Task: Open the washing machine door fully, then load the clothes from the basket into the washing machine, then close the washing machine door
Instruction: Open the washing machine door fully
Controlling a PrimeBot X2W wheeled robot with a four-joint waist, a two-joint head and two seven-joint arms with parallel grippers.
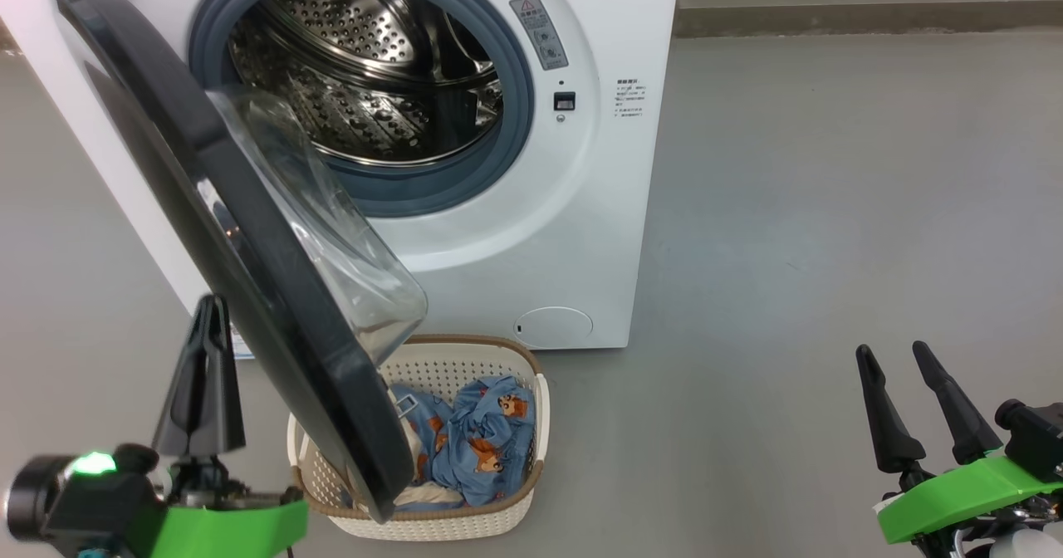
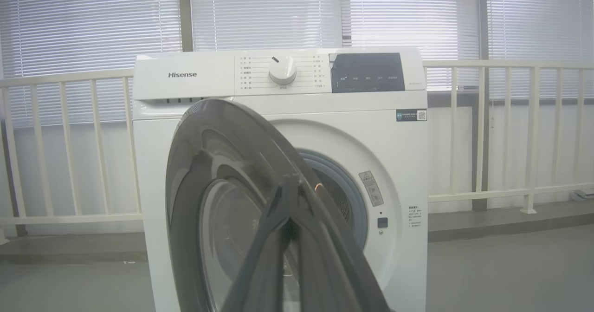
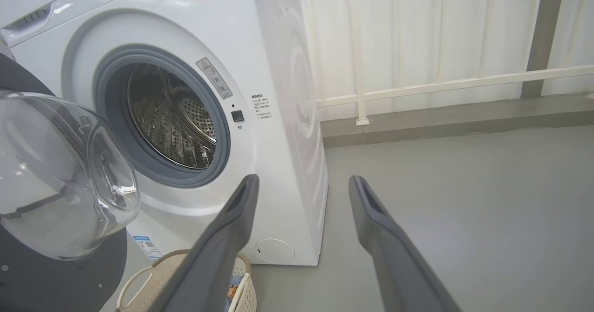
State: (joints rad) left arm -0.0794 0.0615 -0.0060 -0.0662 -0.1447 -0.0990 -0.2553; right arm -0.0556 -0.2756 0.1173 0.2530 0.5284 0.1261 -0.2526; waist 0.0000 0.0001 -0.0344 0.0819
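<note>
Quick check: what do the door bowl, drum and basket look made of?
Door bowl: clear, glossy glass or plastic; see-through with highlights.
Drum: shiny perforated metal, probably steel; mirror-like reflections.
Basket: matte cream plastic, moulded holes, brown woven-look rim.

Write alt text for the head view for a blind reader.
The washing machine door stands partly open, hanging over the basket of blue bear-print clothes on the floor before the washing machine, its steel drum looking empty. The left gripper, shut, shows at lower left beside the door; the right gripper, open, at lower right.
</note>
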